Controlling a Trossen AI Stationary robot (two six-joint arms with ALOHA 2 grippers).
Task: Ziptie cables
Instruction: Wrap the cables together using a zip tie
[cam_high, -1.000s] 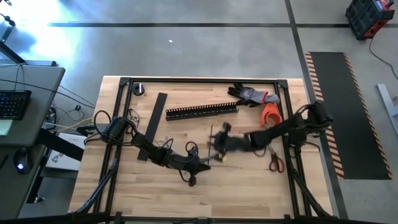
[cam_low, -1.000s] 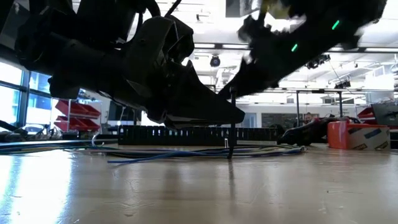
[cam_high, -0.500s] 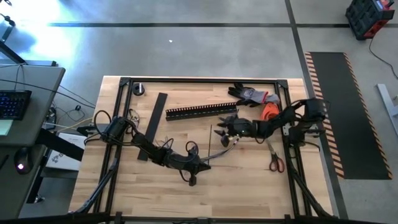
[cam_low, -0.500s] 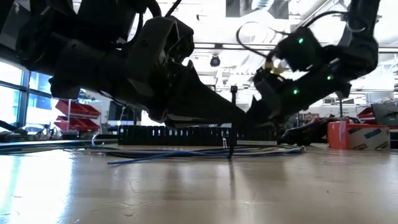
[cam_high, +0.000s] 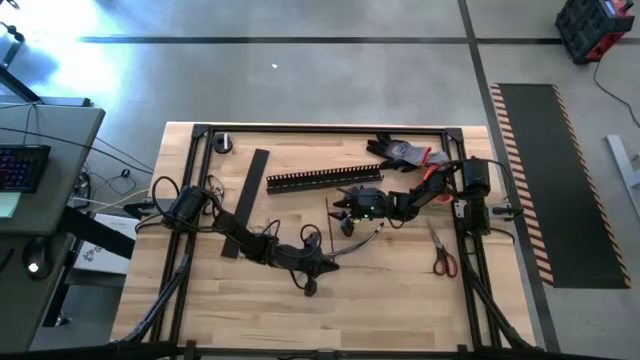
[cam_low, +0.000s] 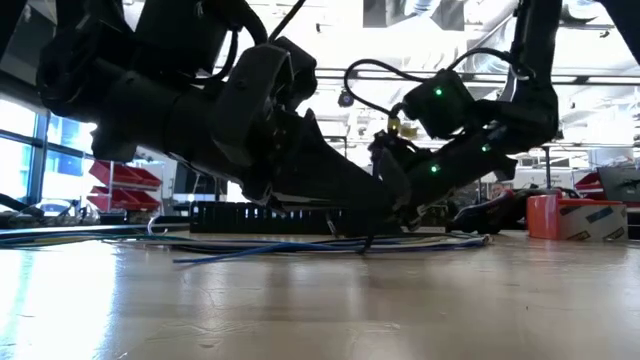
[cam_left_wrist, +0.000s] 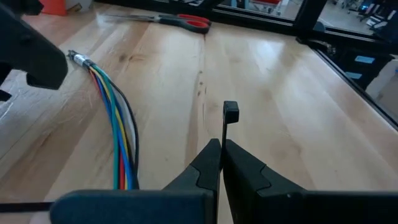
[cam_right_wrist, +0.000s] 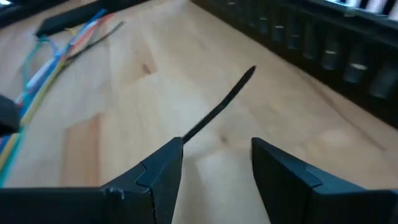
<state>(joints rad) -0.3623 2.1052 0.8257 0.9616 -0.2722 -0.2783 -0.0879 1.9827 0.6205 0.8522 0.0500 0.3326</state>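
Note:
The ziptie (cam_high: 327, 218) is a hair-thin dark strip running from my left gripper (cam_high: 328, 266) toward the far edge. Its square head (cam_left_wrist: 231, 112) sticks out past the left gripper (cam_left_wrist: 221, 149), which is shut on it. My right gripper (cam_high: 343, 205) hovers open beside the strip, and the strip's tapered tail (cam_right_wrist: 249, 72) shows ahead of its spread fingers (cam_right_wrist: 217, 146). The cables (cam_high: 362, 240), thin wires with coloured strands (cam_left_wrist: 121, 143), lie flat on the table right of the ziptie, touched by neither gripper. My left gripper pinches the ziptie just below its head (cam_left_wrist: 224, 138) between the two fingertips, and the head stands free beyond them. My right gripper: the strip (cam_right_wrist: 205, 121) vanishes behind one finger (cam_right_wrist: 165, 165), so I cannot tell whether it touches.
The black slotted channel (cam_high: 325, 180) lies just beyond the right gripper toward the far edge. A wide flat black strip (cam_high: 245, 200) lies on the left. Scissors (cam_high: 443, 260), gloves (cam_high: 405, 152) and an orange object (cam_high: 435, 182) sit on the right. A black frame (cam_high: 320, 128) rims the table.
My right gripper has sunk toward the table and shifted a little toward the far edge, coming down beside the ziptie. The ziptie's free end has shifted slightly toward the table's left. My left gripper has kept its hold in place.

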